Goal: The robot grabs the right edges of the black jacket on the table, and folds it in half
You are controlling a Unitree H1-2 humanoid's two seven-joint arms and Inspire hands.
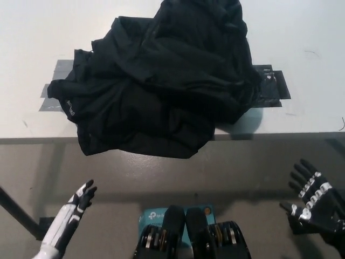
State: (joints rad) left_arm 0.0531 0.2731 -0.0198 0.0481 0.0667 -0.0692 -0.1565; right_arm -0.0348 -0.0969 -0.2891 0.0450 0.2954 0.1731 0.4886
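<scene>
Left hand (80,198) at 7 o'clock, about level with tabletop, in front of its edge, fingers straight and together, holding nothing. Right hand (312,197) at 4 o'clock, also in front of tabletop edge, fingers spread wide, empty. Both hands well apart from garment. Teal box (148,218) at 6 o'clock on floor. Farther: white tabletop (302,32) with black jacket (161,86) heaped at centre toward 12 o'clock, crumpled, near hem hanging over front edge. Grey tape strip (56,75) showing at 9 o'clock under jacket, black tape patch (272,86) at 3 o'clock.
</scene>
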